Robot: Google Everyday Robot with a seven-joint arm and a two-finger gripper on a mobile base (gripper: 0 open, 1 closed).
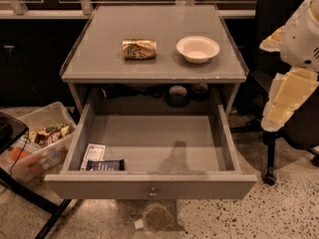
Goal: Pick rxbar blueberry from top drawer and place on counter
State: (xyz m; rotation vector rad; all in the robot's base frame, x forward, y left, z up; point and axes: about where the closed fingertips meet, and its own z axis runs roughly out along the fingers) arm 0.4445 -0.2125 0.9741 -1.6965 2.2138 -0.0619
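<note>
The top drawer (149, 185) stands pulled open, with a small knob on its grey front. The rxbar blueberry (105, 165), a dark navy flat bar, lies in the drawer's front left corner. A white flat packet (93, 155) lies just behind it and touches it. The counter (99, 59) is the grey cabinet top above the drawer. My arm (294, 54), white with cream panels, hangs at the right edge, beside the cabinet and well away from the bar. My gripper is in view.
A crushed gold-tan can (139, 49) and a white bowl (197, 49) sit on the counter. A clear bin (35, 143) of snacks stands on the floor at the left. A black chair (279, 14) stands at the right behind my arm.
</note>
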